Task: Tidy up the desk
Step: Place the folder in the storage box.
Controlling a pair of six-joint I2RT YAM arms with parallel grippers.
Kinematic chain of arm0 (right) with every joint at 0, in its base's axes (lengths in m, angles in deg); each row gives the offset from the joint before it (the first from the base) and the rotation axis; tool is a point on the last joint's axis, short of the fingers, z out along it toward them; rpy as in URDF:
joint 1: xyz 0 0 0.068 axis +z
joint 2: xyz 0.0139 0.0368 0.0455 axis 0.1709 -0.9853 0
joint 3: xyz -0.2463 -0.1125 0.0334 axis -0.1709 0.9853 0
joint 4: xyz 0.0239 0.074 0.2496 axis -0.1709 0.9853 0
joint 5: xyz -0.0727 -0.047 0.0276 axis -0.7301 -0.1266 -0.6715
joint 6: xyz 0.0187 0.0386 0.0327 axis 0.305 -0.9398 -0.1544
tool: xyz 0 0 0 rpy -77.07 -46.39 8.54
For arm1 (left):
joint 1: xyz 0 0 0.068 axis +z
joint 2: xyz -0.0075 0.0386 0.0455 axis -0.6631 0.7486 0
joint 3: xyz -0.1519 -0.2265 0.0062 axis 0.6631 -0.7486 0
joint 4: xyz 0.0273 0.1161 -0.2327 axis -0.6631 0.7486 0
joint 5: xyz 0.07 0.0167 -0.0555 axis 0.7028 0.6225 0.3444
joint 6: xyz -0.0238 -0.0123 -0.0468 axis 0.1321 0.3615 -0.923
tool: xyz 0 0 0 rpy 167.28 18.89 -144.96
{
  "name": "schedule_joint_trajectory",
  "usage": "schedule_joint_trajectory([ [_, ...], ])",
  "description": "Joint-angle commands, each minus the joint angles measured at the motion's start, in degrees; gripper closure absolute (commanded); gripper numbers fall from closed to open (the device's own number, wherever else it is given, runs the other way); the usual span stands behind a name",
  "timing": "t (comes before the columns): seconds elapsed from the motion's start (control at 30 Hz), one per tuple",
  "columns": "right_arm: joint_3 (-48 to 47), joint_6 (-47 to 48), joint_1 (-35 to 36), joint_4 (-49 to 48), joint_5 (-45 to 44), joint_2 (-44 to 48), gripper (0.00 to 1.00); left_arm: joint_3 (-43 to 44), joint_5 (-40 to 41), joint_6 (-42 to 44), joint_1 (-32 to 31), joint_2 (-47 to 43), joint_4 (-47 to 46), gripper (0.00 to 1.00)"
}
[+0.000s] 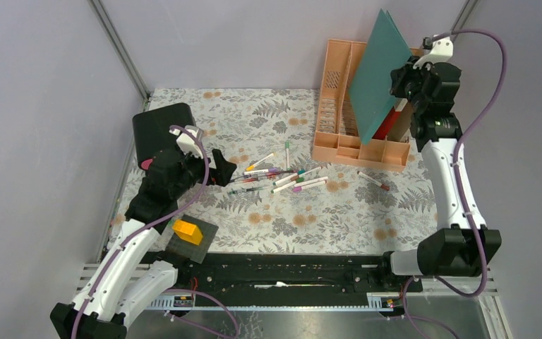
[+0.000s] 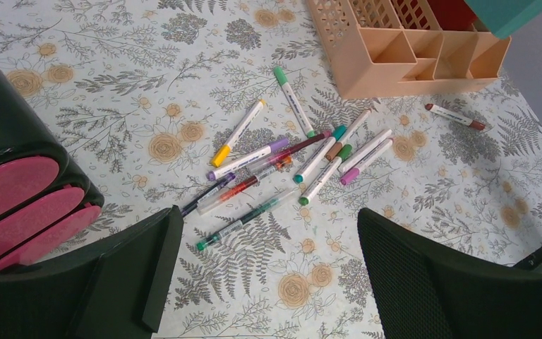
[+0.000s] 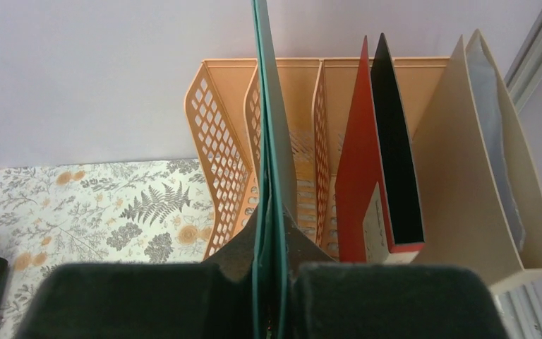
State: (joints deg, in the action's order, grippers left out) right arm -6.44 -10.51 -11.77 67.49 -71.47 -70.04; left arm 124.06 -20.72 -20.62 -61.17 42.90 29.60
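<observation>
lilac-grey walls are closing in the scene at the back and both sides, and you are looking down on a table (image 1: 275,226) that is wearing a pale cloth with grey ferns and orange-brown flowers; it is spreading from your arm bases to the back wall, carrying everything else; your left hand (image 1: 223,168) is hovering high over its left part, jaws standing wide and released, gripping nothing; just behind that hand a black drawer box (image 1: 159,123) with pink fronts is sitting at the left edge; ahead of the released fingers (image 2: 134,275) a loose heap of pens (image 2: 282,162) is lying near the middle of the table, crossing and touching one another, with a yellow-capped one and a green-capped one lying a little apart at the far side; one red-brown marker (image 2: 455,116) is lying alone to the right, near the front of a peach file rack (image 1: 339,152); that rack is standing at the back right, holding a red folder (image 3: 356,176) and a beige folder (image 3: 459,176) upright in its right-hand slots; your right hand (image 3: 272,282) is clenching a teal folder (image 1: 377,70) by its edge, holding it tilted over the rack; you cannot tell whether its lower edge is reaching into a slot; near your left arm's base a yellow block (image 1: 187,232) is resting on a dark square plate.
</observation>
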Motion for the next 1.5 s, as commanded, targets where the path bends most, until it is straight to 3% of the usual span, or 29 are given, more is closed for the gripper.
schedule_joint_trajectory([
  [0.0,-5.3,-3.2,0.0,-9.8,-0.2,-2.6,1.0,0.1,0.2,0.8,0.6,-0.3,-1.6,0.01],
  [0.23,-3.6,-5.3,0.6,-16.9,-1.1,-6.2,1.0,0.0,-0.7,0.5,1.4,0.3,-1.9,0.01],
  [0.73,13.3,0.0,1.3,-41.1,4.3,-8.0,1.0,0.0,-2.0,0.3,2.6,1.3,-2.0,0.01],
  [1.23,16.2,1.6,1.2,-43.3,4.2,-12.0,0.99,0.0,-2.4,0.2,2.8,1.5,-2.0,0.01],
  [1.33,16.8,2.5,1.3,-42.2,4.4,-12.0,0.86,0.0,-2.6,0.2,2.9,1.5,-2.0,0.01],
  [1.47,18.4,4.2,1.3,-42.0,6.2,-11.2,0.59,0.0,-2.8,0.1,3.0,1.7,-2.0,0.01],
])
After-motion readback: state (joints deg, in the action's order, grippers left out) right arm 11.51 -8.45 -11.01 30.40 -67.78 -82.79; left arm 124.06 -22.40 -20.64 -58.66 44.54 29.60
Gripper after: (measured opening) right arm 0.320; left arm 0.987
